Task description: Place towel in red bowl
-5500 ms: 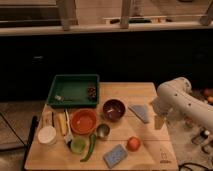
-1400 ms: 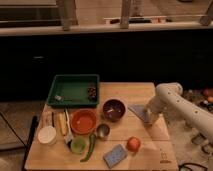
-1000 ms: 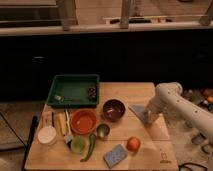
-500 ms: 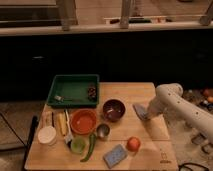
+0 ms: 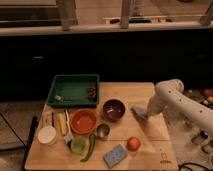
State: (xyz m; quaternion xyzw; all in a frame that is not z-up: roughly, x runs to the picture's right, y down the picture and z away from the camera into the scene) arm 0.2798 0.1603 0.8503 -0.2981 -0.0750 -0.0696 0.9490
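Jaws pinch the towel (image 5: 138, 110) on the table (image 5: 150, 146) beside the maroon bowl (image 5: 113, 110), outside the red bowl (image 5: 83, 121).

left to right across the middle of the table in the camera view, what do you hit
white cup → red bowl → dark bowl → towel, with the gripper shut on its right end

claw (image 5: 145, 114) gripping towel (image 5: 137, 110), right of maroon bowl (image 5: 113, 109)
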